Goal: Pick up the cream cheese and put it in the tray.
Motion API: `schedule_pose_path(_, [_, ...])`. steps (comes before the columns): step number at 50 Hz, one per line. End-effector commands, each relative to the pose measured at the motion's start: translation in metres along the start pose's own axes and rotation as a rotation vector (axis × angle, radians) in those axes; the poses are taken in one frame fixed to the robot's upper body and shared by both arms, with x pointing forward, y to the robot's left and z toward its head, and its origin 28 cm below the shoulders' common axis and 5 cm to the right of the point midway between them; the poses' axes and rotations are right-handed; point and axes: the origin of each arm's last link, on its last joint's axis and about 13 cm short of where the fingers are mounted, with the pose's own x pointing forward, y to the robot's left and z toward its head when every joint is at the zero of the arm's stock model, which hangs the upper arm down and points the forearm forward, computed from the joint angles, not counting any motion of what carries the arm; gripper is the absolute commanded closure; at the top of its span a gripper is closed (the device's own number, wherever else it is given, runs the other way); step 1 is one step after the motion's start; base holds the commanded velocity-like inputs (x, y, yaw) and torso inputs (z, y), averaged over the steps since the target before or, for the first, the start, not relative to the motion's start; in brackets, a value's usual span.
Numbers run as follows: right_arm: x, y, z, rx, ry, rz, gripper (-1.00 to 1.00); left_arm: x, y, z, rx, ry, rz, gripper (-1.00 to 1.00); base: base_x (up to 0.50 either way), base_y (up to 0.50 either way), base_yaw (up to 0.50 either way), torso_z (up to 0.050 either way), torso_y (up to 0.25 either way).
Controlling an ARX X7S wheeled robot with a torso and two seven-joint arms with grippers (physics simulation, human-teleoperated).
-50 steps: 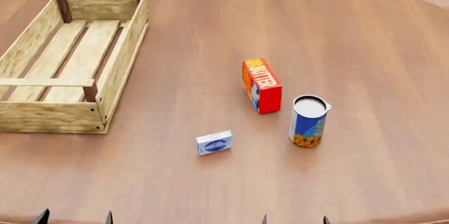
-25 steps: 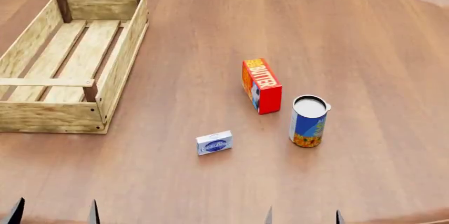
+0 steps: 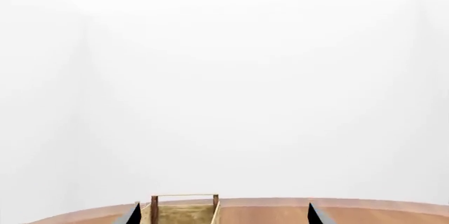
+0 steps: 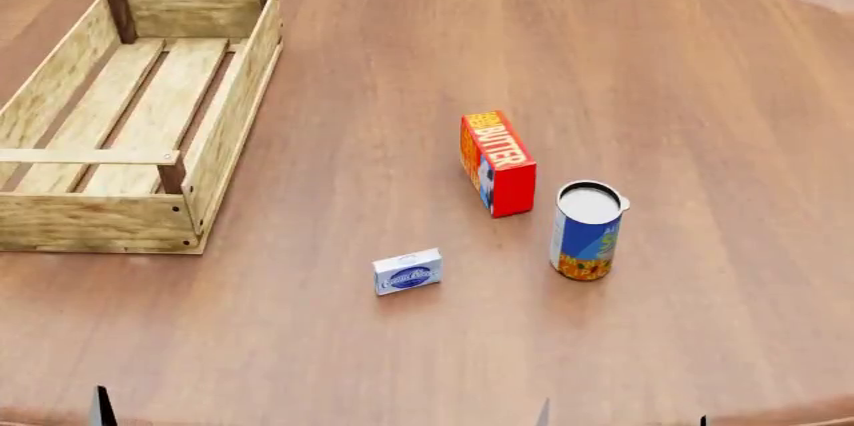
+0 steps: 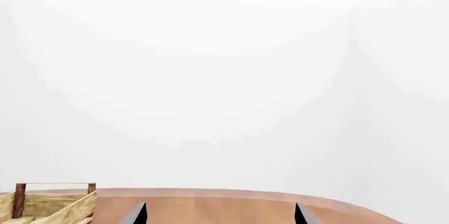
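Resting near the far left corner of the round wooden tabletop (image 4: 667, 66), the tray (image 4: 227, 116) lies lengthwise toward the far edge, its slatted floor bare and its dark-posted rail handles at both ends. To its right, toward the near edge and about midway across, the cream cheese (image 4: 407, 272) lies flat on the wood, blue oval logo facing the near edge, well apart from the tray and clear of everything else. Farther right and a little deeper onto the tabletop stands the red-orange butter box (image 4: 499, 163), upright on a narrow side. Just beside it, toward the right edge, an upright can (image 4: 586, 230) with a blue and yellow label shows its pale lid.

At the near edge, only dark tips of the robot's fingers (image 4: 103, 408) peek into the head view. The left gripper (image 3: 222, 214) appears in its wrist view as two black points set wide apart, released and grasping nothing, with the far end of the tray framed between them. The right gripper (image 5: 220, 214) likewise shows two separated tips, spread and empty, over bare wood, the tray's end off to one side. Both hover well short of the cream cheese.
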Motion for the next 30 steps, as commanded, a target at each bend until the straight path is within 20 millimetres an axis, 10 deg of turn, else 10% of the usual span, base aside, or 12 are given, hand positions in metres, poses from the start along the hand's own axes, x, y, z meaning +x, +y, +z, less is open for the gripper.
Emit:
schedule_pose_path(1, [-0.0036, -0.0002, 0.0042, -0.019, -0.049, -0.022, -1.0, -0.0053, 0.0017, 0.0107, -0.023, -0.078, 0.004, -1.0, 0.0, 0.0, 0.0, 0.0, 0.0])
schedule_pose_path(30, [-0.0063, -0.0001, 0.0017, -0.051, -0.055, -0.026, -1.0, -0.0054, 0.0065, 0.0123, -0.035, -0.129, 0.038, -1.0, 0.02, 0.02, 0.0, 0.0, 0.0])
